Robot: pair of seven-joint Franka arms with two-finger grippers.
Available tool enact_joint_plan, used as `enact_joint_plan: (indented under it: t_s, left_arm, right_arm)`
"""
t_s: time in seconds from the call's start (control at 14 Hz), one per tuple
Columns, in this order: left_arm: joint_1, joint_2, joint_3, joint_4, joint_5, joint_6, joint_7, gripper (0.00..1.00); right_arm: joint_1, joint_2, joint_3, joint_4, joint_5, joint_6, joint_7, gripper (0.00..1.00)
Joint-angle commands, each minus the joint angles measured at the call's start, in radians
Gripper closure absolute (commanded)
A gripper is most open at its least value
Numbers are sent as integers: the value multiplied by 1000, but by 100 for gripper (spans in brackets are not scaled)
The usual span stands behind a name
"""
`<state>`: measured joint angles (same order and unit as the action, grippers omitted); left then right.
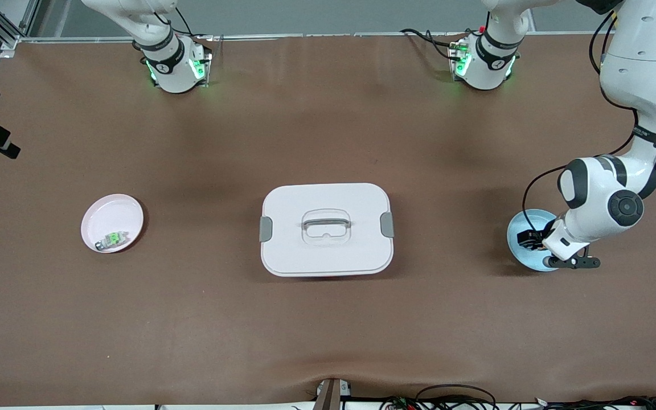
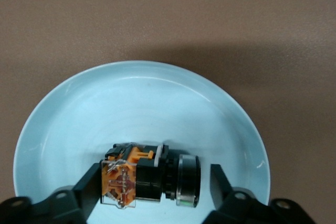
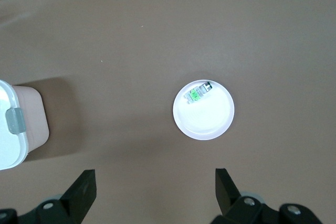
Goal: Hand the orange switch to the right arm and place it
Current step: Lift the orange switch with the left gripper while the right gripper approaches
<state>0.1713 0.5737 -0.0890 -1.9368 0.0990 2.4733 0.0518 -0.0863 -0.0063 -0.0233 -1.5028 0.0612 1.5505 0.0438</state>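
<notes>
So, front view: the left gripper [image 1: 534,241] is down in the blue plate [image 1: 517,226], at 3 o'clock from the lidded white box [image 1: 326,228]; the pink plate [image 1: 113,215] sits at 9 o'clock. Left wrist view: the orange switch [image 2: 149,177] lies in the blue plate between spread, unclamped fingers, one touching its orange end. Right wrist view: the right gripper [image 3: 156,184] waits above the table, gaping wide, empty.

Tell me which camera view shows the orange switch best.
The left wrist view: the orange switch shows clearly, lying in the blue dish between the left gripper fingers. The front view shows only a dark speck under the arm; the right wrist view misses it.
</notes>
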Motion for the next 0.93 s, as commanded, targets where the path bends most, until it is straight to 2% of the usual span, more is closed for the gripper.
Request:
enact_joint_plan:
  t_s: [0.0, 0.14, 0.5, 0.86]
  left_arm:
    - [10, 11, -5, 9, 25, 1, 6, 54]
    - [8, -3, -6, 9, 25, -7, 3, 100]
    - [0, -132, -35, 39, 24, -187, 3, 100]
    - [4, -204, -123, 202, -14, -469, -26, 100]
  right_arm:
    - [-4, 8, 6, 10, -11, -12, -9, 0]
    - [-4, 8, 6, 13, -11, -9, -7, 0]
    - [-3, 9, 6, 13, -11, -7, -7, 0]
    - [0, 9, 8, 12, -9, -10, -7, 0]
